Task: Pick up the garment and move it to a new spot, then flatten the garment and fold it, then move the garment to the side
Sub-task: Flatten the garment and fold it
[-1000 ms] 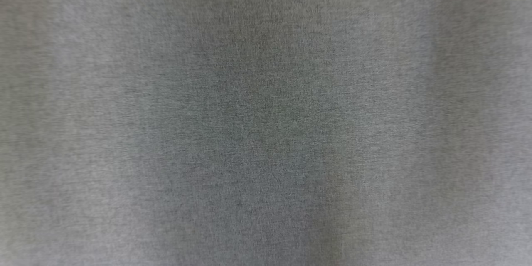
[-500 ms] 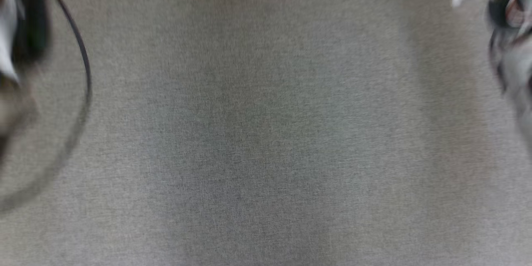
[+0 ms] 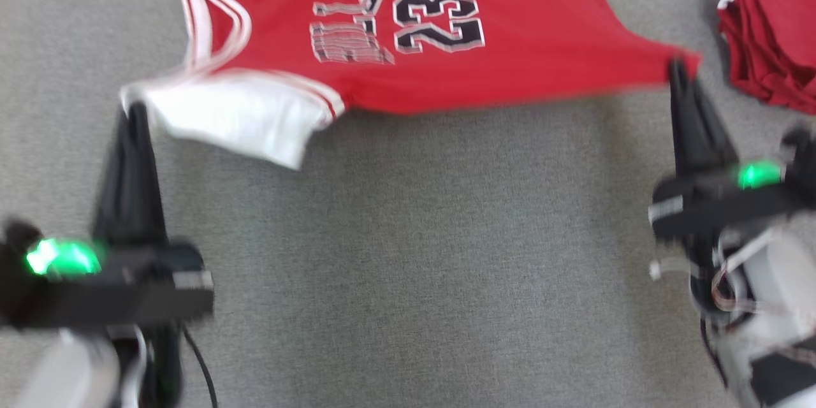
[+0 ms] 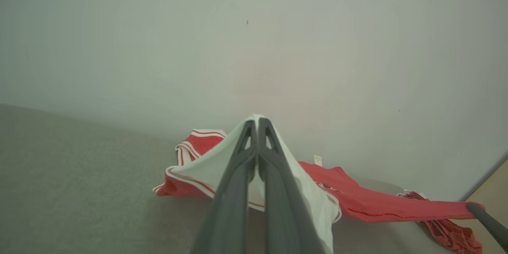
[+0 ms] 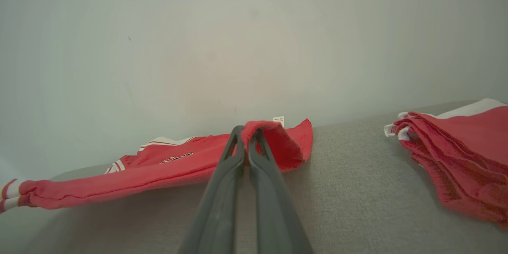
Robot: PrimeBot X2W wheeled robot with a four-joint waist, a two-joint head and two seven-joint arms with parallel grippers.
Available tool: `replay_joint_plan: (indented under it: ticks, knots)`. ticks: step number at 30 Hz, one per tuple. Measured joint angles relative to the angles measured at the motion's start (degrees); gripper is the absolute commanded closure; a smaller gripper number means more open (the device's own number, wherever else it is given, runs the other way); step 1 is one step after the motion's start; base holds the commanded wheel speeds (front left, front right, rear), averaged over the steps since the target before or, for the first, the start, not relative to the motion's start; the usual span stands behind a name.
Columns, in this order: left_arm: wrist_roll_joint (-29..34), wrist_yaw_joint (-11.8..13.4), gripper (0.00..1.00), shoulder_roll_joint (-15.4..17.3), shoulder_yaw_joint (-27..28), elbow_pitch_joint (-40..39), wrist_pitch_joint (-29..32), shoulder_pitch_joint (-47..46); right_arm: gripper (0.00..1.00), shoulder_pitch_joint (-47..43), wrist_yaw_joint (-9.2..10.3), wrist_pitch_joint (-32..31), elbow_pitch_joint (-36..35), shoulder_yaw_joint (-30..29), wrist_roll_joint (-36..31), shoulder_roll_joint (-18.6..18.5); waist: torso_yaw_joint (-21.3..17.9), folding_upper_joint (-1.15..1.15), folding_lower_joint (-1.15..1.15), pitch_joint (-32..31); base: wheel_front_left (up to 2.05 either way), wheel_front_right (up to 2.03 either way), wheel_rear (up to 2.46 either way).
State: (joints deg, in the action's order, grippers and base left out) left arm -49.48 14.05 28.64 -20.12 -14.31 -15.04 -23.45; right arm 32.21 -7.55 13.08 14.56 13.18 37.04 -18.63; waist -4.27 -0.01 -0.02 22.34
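The garment (image 3: 510, 44) is a red basketball jersey with white trim and the number 23, stretched across the far part of the grey cloth surface (image 3: 408, 255). My left gripper (image 3: 134, 108) is shut on its white shoulder corner, which drapes over the fingers in the left wrist view (image 4: 256, 121). My right gripper (image 3: 677, 65) is shut on the red hem corner, which curls over the fingertips in the right wrist view (image 5: 246, 129). The near edge of the garment (image 5: 119, 184) hangs lifted between both grippers.
A stack of folded red garments (image 3: 768, 38) lies at the far right, close to my right gripper, and also shows as the stack (image 5: 456, 154) in the right wrist view. A pale wall (image 4: 254, 39) rises behind the surface. A black cable (image 3: 201, 370) trails by the left arm.
The head camera has swung up from bare grey cloth, so the garment and both grippers have come into view. Both grippers are moving, carrying the held edge of the garment with them; which way and how far they have gone cannot be told.
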Motion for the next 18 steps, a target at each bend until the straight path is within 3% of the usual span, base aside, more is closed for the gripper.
replay_joint_plan:
  ticks: [8, 18]
  knots:
    - [3.86, -4.66, 1.00, -8.88, 5.97, 2.92, -0.01, 16.79, 1.00, -15.94, 0.00, -1.55, -4.88, -5.57, -2.56, 3.65, 0.88, 0.00, 0.00, -4.03, 0.00, 0.00, 0.00]
    - [7.33, -11.33, 1.00, -17.29, 10.90, 11.03, 0.00, 28.44, 1.00, -29.09, 0.00, -2.56, -6.55, -8.29, -3.77, 7.20, 1.60, 0.00, 0.01, -8.10, 0.00, 0.00, 0.00]
